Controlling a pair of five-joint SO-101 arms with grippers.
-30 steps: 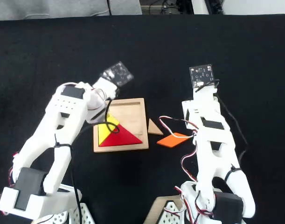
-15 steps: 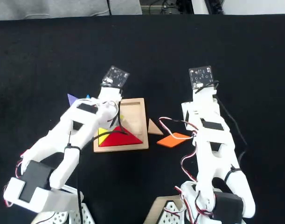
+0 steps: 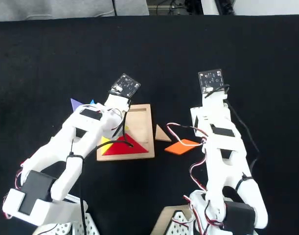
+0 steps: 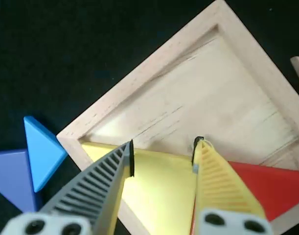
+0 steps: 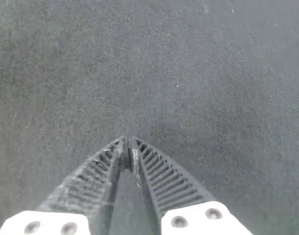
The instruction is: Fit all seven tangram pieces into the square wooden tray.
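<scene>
Left arm (image 3: 66,142) has come down lower over the tray (image 3: 139,111) since a second ago, left gripper (image 4: 164,147) now part-open and empty above yellow (image 4: 159,186), which lies in the tray beside red (image 3: 127,146). Orange (image 3: 181,146) and tan (image 3: 161,133) sit just right of the tray, with purple (image 3: 76,104) and blue (image 3: 92,102), newly uncovered, off its far left corner; farthest out, right gripper (image 5: 127,147) is pinched closed on nothing. Only two pieces look seated, so most of the fitting remains.
</scene>
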